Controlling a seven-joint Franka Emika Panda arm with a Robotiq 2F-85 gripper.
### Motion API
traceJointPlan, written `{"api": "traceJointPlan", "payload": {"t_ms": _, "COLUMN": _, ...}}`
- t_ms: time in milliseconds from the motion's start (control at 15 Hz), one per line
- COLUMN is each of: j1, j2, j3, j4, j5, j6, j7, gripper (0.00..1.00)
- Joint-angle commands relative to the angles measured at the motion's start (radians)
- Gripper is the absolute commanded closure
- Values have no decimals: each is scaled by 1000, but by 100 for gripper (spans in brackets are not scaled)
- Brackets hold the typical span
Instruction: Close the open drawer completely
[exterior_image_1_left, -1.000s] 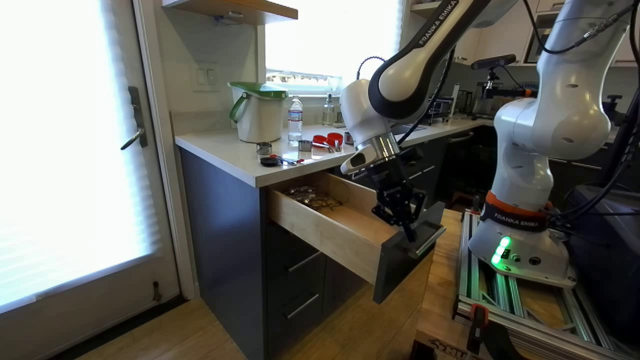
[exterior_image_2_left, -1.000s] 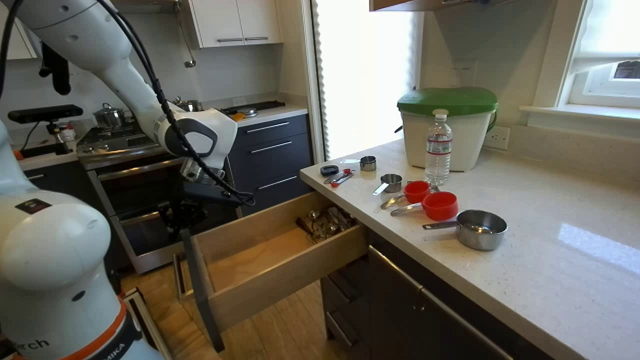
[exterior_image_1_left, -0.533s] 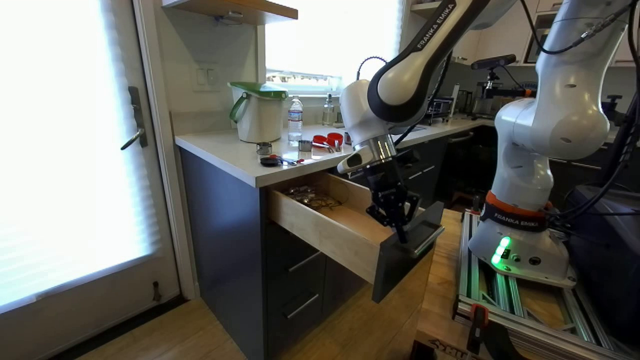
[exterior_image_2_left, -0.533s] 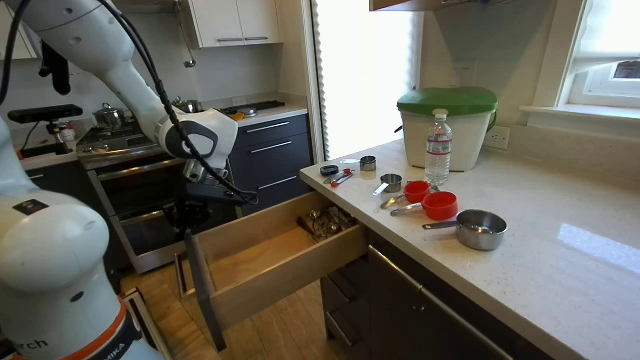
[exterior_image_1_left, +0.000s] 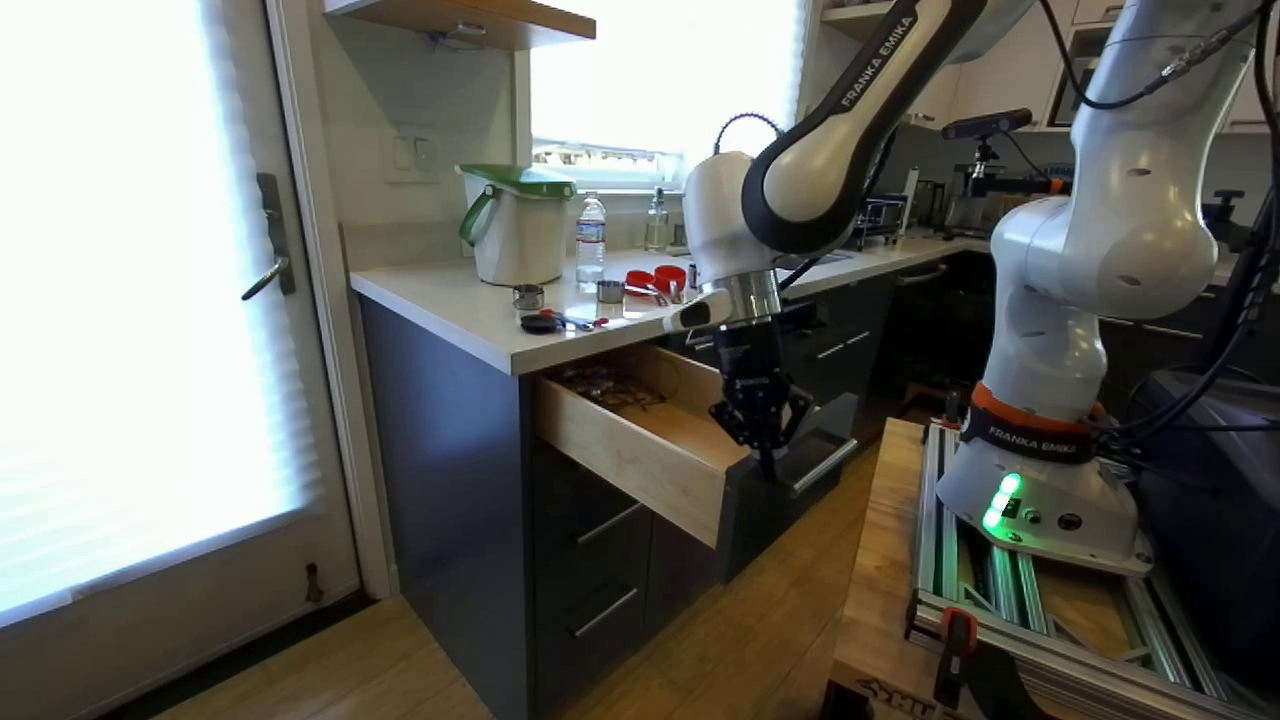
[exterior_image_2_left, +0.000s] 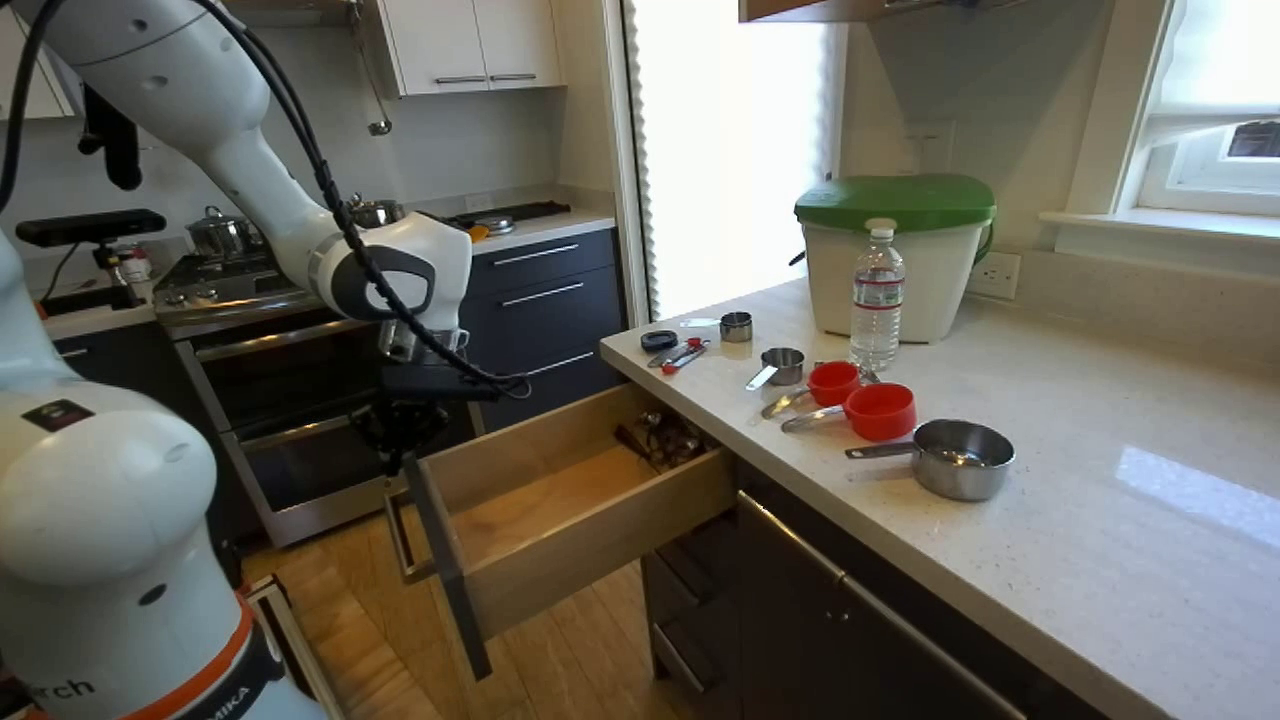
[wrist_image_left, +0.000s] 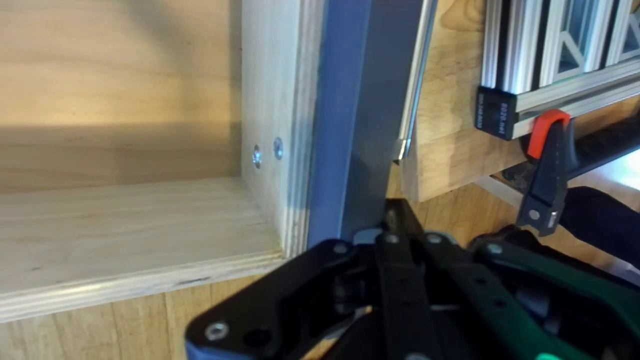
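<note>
The drawer (exterior_image_1_left: 630, 460) stands pulled out from under the counter, with light wooden sides and a dark grey front; it also shows in an exterior view (exterior_image_2_left: 600, 545). Its bar handle (exterior_image_1_left: 825, 466) is on the outer face. Small metal items (exterior_image_2_left: 668, 440) lie at its inner end. My gripper (exterior_image_1_left: 768, 468) is shut and empty, pointing down at the outer face of the drawer front, beside the handle. In the wrist view, the fingertips (wrist_image_left: 400, 212) are together against the outer face of the front (wrist_image_left: 375, 135), near one end; exact contact is hard to see.
The counter (exterior_image_1_left: 450, 315) above holds a green-lidded bin (exterior_image_1_left: 520, 230), a water bottle (exterior_image_1_left: 590, 240) and several measuring cups (exterior_image_2_left: 880, 412). The robot's wooden base table (exterior_image_1_left: 880, 560) stands facing the drawer front, with a clamp (wrist_image_left: 545, 175) on its edge. Closed drawers lie below.
The drawer has slid partway inward toward the cabinet, mostly in the last half second. My gripper has moved the same way with the front, staying shut and becoming more upright.
</note>
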Motion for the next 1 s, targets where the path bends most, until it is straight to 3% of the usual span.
{"api": "traceJointPlan", "payload": {"t_ms": 0, "j1": -25, "j2": -10, "j3": 18, "j4": -36, "j5": -71, "j6": 131, "j7": 106, "gripper": 100}}
{"api": "traceJointPlan", "payload": {"t_ms": 200, "j1": -41, "j2": 4, "j3": 17, "j4": -35, "j5": -149, "j6": 244, "j7": 232, "gripper": 100}}
{"api": "traceJointPlan", "payload": {"t_ms": 533, "j1": -108, "j2": 58, "j3": 13, "j4": -14, "j5": -471, "j6": 405, "j7": 608, "gripper": 100}}
{"api": "traceJointPlan", "payload": {"t_ms": 933, "j1": -239, "j2": 61, "j3": 11, "j4": -14, "j5": -901, "j6": 544, "j7": 1077, "gripper": 100}}
